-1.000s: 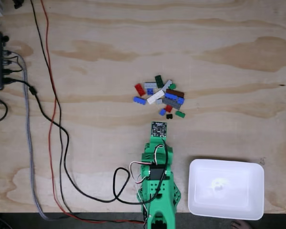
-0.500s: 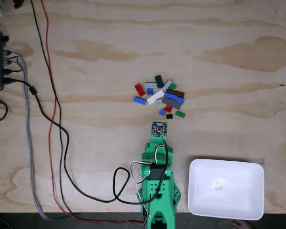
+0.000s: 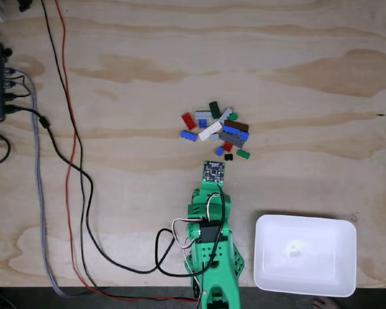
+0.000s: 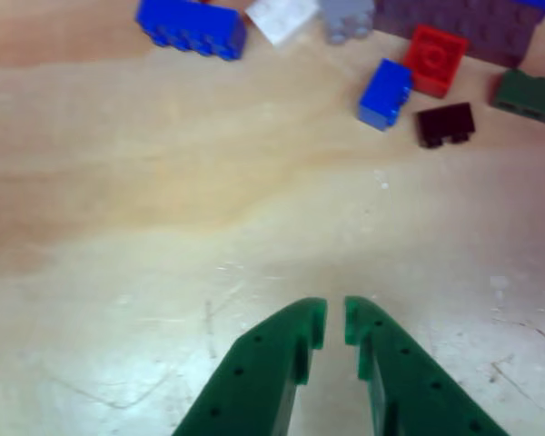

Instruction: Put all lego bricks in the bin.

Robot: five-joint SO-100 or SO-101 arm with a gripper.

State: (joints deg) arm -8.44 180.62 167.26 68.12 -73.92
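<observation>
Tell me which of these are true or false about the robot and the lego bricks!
1. The bin has lots of bricks in it. False: no brick lies in it.
2. The lego bricks sit in a pile on the wooden table. True.
3. The gripper is holding a blue brick. False: it holds nothing, and its fingertips are almost together, short of the pile.
4. In the fixed view the bin is to the right of the green arm. True.
5. A small red brick lies next to a small blue brick. True.
</observation>
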